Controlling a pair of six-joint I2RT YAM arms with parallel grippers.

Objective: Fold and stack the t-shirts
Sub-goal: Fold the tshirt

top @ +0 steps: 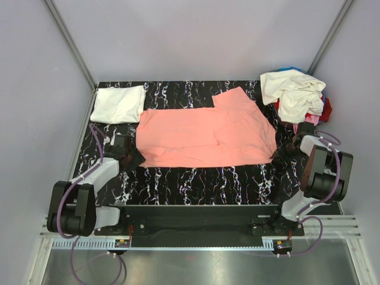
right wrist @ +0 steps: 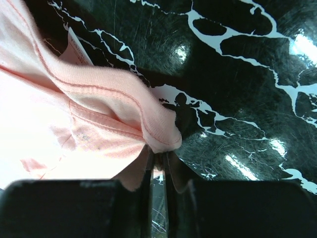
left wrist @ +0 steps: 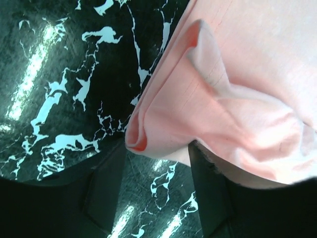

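Observation:
The salmon-pink t-shirt (top: 208,133) lies spread flat on the black marbled table (top: 196,184), with one part folded over. My left gripper (top: 135,159) is at the shirt's near-left corner. In the left wrist view the gripper (left wrist: 156,154) is open, its jaws wide apart, and the folded shirt corner (left wrist: 148,134) sits between the fingertips. My right gripper (top: 278,153) is at the near-right corner. In the right wrist view it (right wrist: 157,156) is shut on the shirt's hem (right wrist: 158,134), which bunches above the tips.
A folded white t-shirt (top: 119,104) lies at the back left corner. A heap of unfolded shirts (top: 297,95), cream on top with red, pink and blue beneath, sits at the back right. Grey walls enclose the table.

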